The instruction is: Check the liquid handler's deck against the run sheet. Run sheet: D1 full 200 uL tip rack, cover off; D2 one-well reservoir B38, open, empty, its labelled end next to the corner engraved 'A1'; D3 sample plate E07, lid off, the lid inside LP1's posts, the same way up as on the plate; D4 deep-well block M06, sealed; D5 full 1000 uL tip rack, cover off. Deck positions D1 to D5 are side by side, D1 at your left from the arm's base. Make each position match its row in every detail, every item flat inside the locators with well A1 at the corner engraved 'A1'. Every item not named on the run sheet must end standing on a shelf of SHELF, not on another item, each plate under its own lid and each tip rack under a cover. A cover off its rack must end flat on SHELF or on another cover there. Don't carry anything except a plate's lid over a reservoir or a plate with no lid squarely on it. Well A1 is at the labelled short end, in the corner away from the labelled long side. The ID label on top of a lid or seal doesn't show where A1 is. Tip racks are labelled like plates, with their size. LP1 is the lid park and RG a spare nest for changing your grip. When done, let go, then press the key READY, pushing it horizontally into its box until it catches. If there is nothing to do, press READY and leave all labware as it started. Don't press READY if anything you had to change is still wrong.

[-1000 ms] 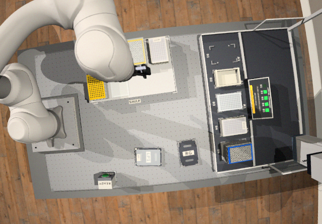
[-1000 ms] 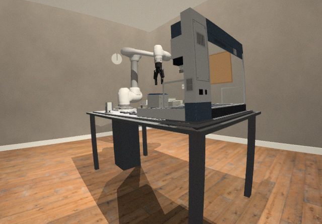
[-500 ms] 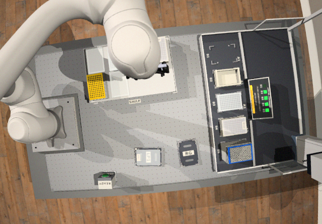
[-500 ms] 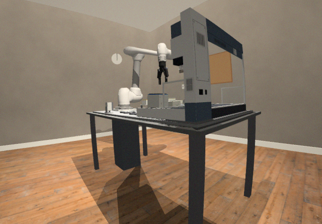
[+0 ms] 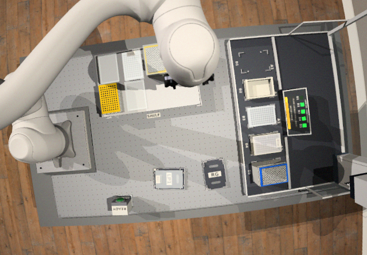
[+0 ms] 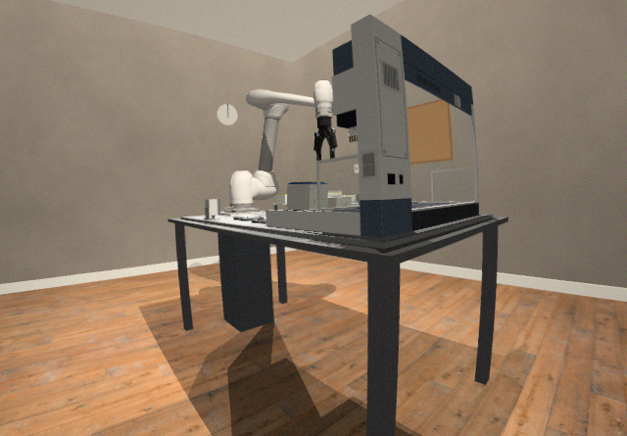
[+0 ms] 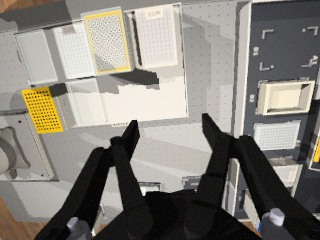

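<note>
My gripper is open and empty, high above the front right part of SHELF. On SHELF stand a tip rack with a yellow rim, a solid yellow rack, a white plate, a grey cover, a clear lidded item and a cream-edged plate. Deck position D1 is bare. D2 holds a cream reservoir, D3 a white plate, D4 a deep-well block, D5 a blue-rimmed tip rack.
The lid park LP1 and the spare nest RG lie at the table's front. The READY key box stands near the front left edge. The handler's tall frame rises over the deck. The arm's base is at the left.
</note>
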Available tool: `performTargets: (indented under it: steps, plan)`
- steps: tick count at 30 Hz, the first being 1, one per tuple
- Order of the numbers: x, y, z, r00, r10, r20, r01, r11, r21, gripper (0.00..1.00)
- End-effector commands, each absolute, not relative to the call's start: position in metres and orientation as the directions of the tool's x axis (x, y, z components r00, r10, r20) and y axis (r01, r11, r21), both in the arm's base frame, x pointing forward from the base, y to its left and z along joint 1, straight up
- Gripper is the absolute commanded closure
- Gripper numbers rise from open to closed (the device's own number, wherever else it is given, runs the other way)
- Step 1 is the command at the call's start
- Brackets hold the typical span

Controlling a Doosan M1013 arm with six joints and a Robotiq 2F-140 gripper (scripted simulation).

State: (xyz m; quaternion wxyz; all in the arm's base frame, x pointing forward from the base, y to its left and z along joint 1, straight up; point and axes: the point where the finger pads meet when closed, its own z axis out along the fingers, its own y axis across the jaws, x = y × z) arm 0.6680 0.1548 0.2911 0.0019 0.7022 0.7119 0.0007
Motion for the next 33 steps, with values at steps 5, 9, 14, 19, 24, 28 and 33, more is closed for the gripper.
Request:
performTargets:
  steps: [5, 9, 14, 19, 24, 28, 33]
  plan:
    - [0.700, 0.154, 0.291, -0.014, 1.000, -0.001, 1.000, 0.014, 0.004, 0.33]
    - [0.720, 0.154, 0.291, -0.014, 1.000, -0.001, 1.000, 0.014, 0.004, 0.33]
    - [0.740, 0.154, 0.291, -0.014, 1.000, -0.001, 1.000, 0.014, 0.004, 0.33]
    - [0.760, 0.154, 0.291, -0.014, 1.000, -0.001, 1.000, 0.014, 0.004, 0.33]
    - [0.785, 0.153, 0.291, -0.014, 1.000, -0.001, 1.000, 0.014, 0.005, 0.33]
    - [0.805, 0.153, 0.291, -0.014, 1.000, -0.001, 1.000, 0.014, 0.005, 0.33]
    - [0.819, 0.153, 0.291, -0.014, 1.000, -0.001, 1.000, 0.014, 0.005, 0.33]
